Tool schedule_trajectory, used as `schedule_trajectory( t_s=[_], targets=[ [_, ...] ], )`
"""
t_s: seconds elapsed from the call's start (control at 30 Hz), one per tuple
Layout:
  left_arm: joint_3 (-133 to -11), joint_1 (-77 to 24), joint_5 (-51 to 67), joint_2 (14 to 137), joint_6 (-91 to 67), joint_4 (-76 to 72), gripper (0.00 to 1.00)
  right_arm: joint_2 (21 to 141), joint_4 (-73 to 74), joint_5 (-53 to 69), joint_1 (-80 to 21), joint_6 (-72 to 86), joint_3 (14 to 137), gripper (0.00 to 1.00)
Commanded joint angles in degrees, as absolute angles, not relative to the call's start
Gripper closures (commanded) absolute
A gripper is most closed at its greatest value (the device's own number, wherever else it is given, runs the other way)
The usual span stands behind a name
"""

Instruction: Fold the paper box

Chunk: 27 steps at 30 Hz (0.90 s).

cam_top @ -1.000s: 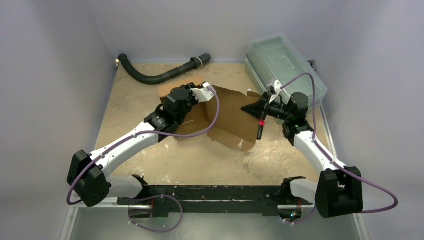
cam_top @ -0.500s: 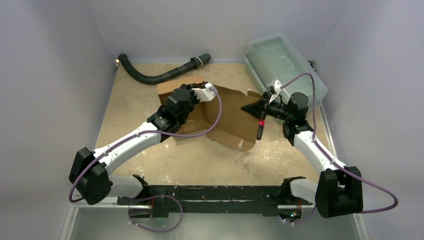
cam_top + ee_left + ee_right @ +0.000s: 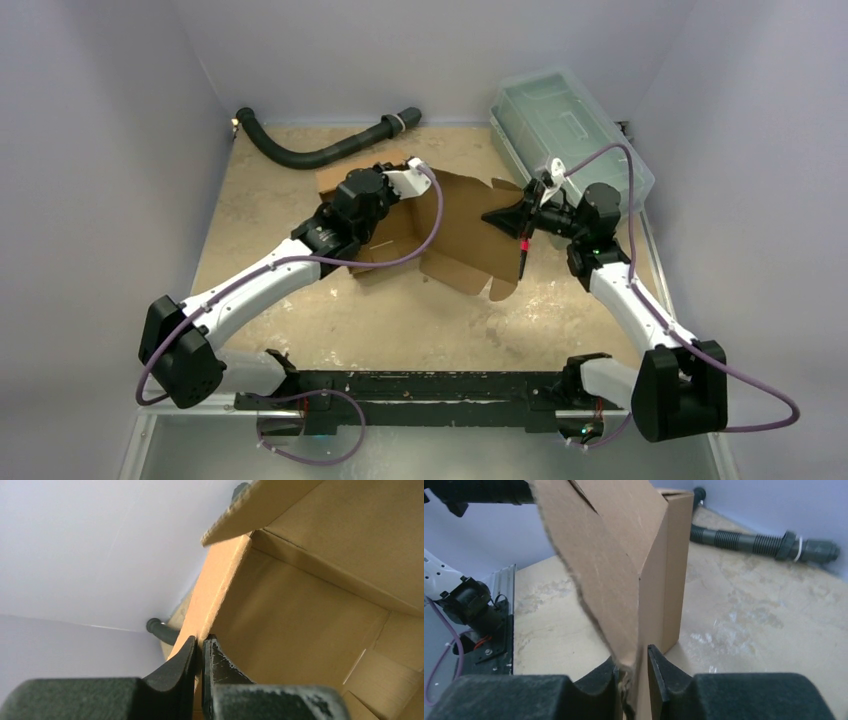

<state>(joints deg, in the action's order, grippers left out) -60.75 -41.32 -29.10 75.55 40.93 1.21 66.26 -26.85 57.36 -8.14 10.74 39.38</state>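
Left wrist: left tool (image 3: pixel 201 641) pinches paper box (image 3: pixel 310 605) wall; right wrist: right tool (image 3: pixel 633 658) narrowly parted around its edge.

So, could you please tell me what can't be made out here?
- Top view: the fingertips of the left gripper, hidden under its own wrist.
- Top view: contents of the clear plastic bin, blurred by its lid.
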Motion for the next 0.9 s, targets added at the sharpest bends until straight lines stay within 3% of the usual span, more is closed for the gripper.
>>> schedule_trajectory(
  t_s=[0.0,0.2,0.33,0.47,0.63,0.87],
  targets=[
    [-65.5,-41.5,-25.0,74.9,27.9,8.3,1.00,62.0,-26.6,59.4,-8.4,10.8,43.1,0.71],
    [-67.0,-41.4,-24.5,75.5,22.2,13.1,1.00,61.6,-24.2,57.6,-8.4,9.8,43.9,0.55],
    [-68.1,-41.4,-23.9,75.6,18.8,15.2,1.00,60.4,-22.4,57.6,-8.4,9.5,44.6,0.34],
    [-69.3,-41.3,-22.5,75.8,15.2,17.7,1.00,57.7,-16.9,55.0,-8.4,7.4,47.1,0.22],
    [-68.1,-40.3,-21.3,75.4,12.9,18.2,1.00,58.2,-12.7,51.3,-8.4,5.5,48.7,0.23],
    [-65.2,-35.1,-15.8,73.6,10.3,15.7,1.00,61.4,-10.4,50.5,-8.4,4.8,49.7,0.37]
  ],
)
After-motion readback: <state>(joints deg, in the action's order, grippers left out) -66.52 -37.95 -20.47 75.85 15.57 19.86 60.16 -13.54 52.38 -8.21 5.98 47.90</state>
